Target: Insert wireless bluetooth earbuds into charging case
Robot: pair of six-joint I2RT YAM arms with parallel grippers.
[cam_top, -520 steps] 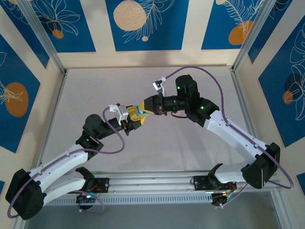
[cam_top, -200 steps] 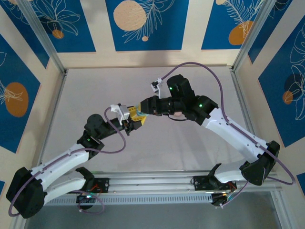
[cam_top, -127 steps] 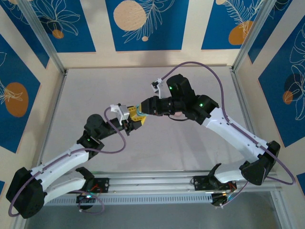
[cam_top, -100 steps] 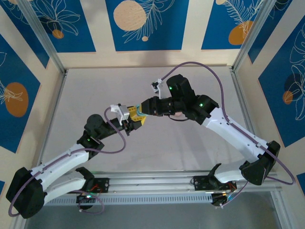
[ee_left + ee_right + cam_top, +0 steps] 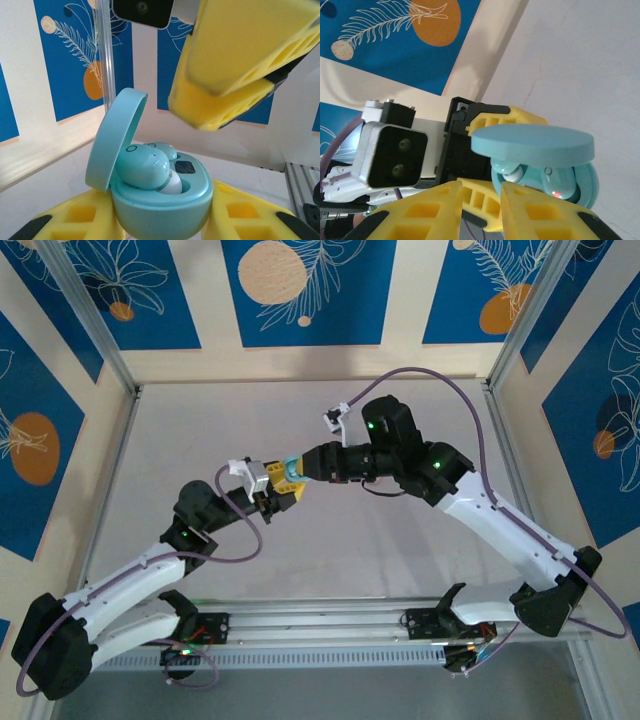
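A teal charging case (image 5: 160, 200) stands upright with its lid (image 5: 112, 140) swung open, and my left gripper (image 5: 160, 222) is shut on its body, a yellow finger (image 5: 245, 215) on each side. Two teal earbuds lie in it. The near one (image 5: 142, 167) sits tilted and proud, its white tip showing; the far one (image 5: 162, 149) sits lower. My right gripper (image 5: 235, 75) hovers just above and beyond the case. In the right wrist view its jaws (image 5: 481, 200) stand slightly open with nothing between them, just short of the case (image 5: 570, 182). One earbud (image 5: 557, 186) shows a red light.
Both grippers (image 5: 283, 490) (image 5: 300, 468) meet in mid-air over the middle of the grey table (image 5: 400, 540). Aluminium posts (image 5: 95, 325) and blue-patterned walls ring it. A metal rail (image 5: 330, 625) runs along the near edge by the arm bases.
My right gripper has drawn back a little up and to the right of the case, and its arm has swung outward. The left gripper has kept hold of the case.
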